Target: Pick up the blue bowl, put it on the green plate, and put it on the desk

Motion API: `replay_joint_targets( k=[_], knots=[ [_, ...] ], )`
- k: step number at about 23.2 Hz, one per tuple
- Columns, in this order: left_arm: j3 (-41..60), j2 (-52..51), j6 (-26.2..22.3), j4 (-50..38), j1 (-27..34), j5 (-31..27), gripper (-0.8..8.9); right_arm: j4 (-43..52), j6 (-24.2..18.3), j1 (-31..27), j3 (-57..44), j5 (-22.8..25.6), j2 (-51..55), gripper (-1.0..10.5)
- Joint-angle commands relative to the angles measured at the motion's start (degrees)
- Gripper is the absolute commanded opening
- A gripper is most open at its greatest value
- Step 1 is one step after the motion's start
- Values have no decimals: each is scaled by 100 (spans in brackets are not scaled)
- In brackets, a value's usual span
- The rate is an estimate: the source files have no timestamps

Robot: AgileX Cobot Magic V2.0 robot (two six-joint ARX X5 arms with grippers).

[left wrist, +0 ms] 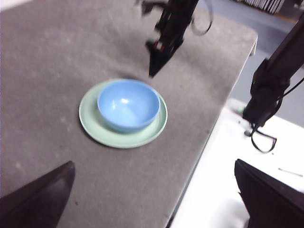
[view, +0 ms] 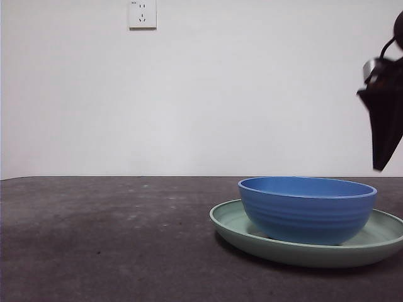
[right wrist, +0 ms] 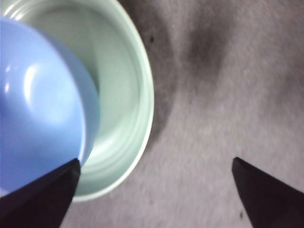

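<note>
Blue bowl (view: 307,209) sits upright inside the green plate (view: 296,246), w/ the plate flat on the dark speckled surface (view: 107,239). Bowl is narrower than the plate, so a mint rim shows all round it in the left wrist view (left wrist: 128,104), plate (left wrist: 90,121) ringing it. Bowl looks empty; pale highlights on its inner wall.

Right fingers (right wrist: 154,190) hang over the plate's edge & the bare surface (right wrist: 228,95) beside it. They're spread wide apart, nothing between them. From that cam the bowl (right wrist: 38,109) lies off toward one fingertip, w/ the plate (right wrist: 128,95) curving out from under it; neither touches the fingers. In the front view the same gripper shows as a dark pointed shape (view: 383,119) at the right edge, above & just beyond the bowl's rim, clear of it. Left wrist cam sees it too (left wrist: 159,57), tip pointing down just past the plate's far rim.

Left fingers (left wrist: 154,199) are well apart from bowl & plate, high up, looking down on both. Also spread wide, holding nothing. Plate sits between & beyond the two fingertips, toward the one over the grey surface (left wrist: 47,57); the other fingertip hangs past the surface's edge, over a white area (left wrist: 223,156).

White wall outlet (view: 142,14) on the back wall, front view.
</note>
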State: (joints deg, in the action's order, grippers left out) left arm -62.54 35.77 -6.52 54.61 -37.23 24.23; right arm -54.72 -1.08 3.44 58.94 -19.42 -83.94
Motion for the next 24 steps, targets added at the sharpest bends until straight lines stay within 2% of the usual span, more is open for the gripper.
replay_joint_targets(
  k=[1,8,15,20,24],
  knots=[
    [-214,9,9,-44,-22,20,656,201,7,57,31,-7,-323,439],
    [-385,9,92,-28,-22,22,656,533,4,186,31,-13,-1023,425],
    [-393,9,160,-22,-22,22,656,962,17,345,31,-157,-1237,235],
    [-393,9,168,-17,-22,22,656,1099,63,367,31,-168,-1384,209],
    [-393,9,278,-15,-22,22,656,1145,57,372,31,-181,-1419,87]
  ],
)
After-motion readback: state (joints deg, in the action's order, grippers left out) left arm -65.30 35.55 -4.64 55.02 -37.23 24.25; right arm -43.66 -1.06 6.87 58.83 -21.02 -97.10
